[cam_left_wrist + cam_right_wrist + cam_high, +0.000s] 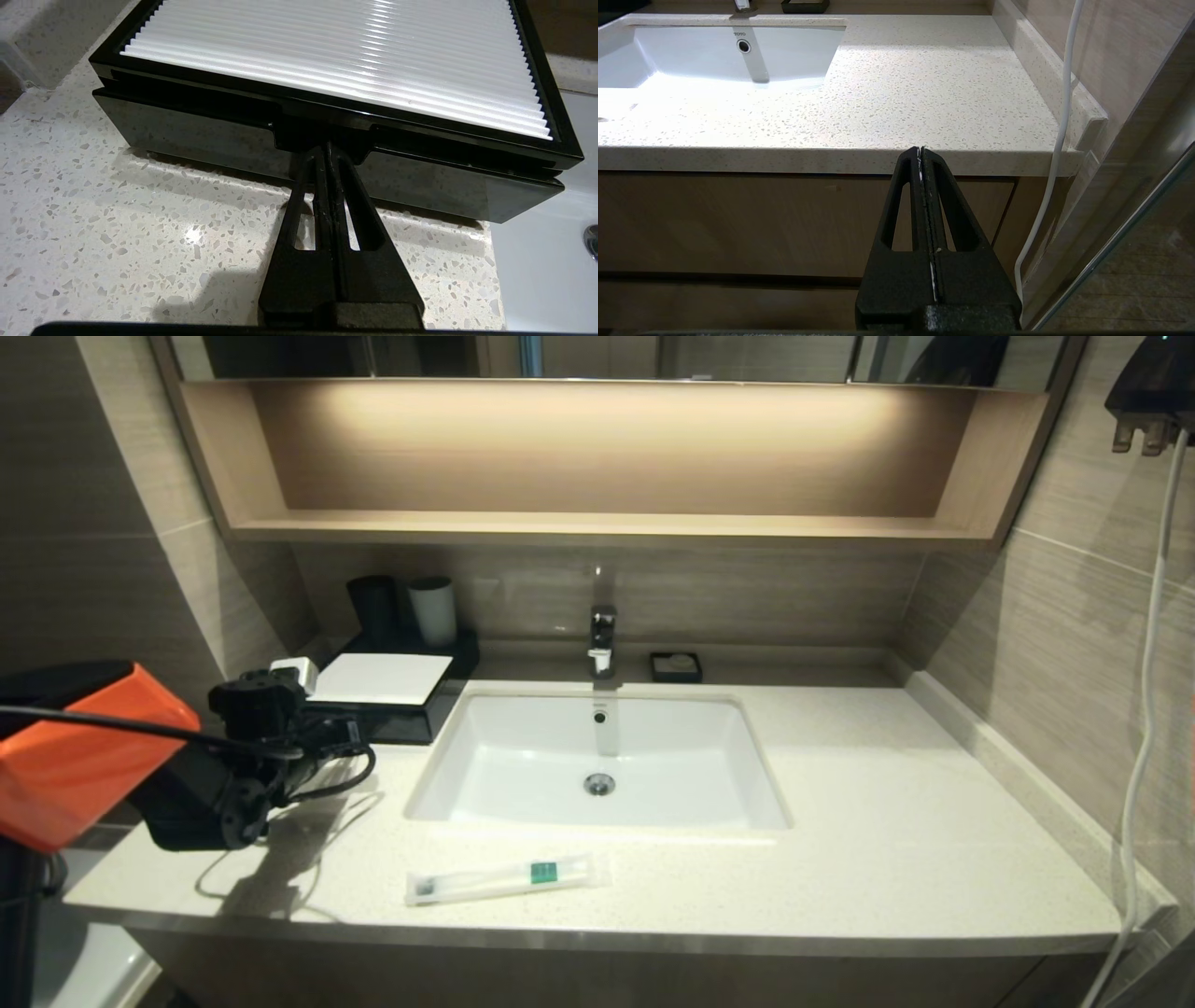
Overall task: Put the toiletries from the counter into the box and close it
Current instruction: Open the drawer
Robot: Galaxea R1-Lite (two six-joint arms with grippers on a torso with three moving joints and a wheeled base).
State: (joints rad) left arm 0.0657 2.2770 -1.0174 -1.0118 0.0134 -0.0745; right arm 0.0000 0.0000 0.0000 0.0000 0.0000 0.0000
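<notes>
Left claw point(328, 151) clenched, tips at the glossy drawer front of the low black box with white ribbed top point(336, 60), apparently touching. Clear slim toothbrush packet point(504, 878) lies on the speckled off-white stone desk point(887, 821), 6 o'clock of the white basin point(597, 761). Right claw point(920, 154) clenched, above desk height, in front of the desk.

The left gripper point(328, 151) is stretched forward low on the robot's left, its 2 fingers pressed together. The right gripper point(920, 151) is held higher, fingers likewise pressed together.
</notes>
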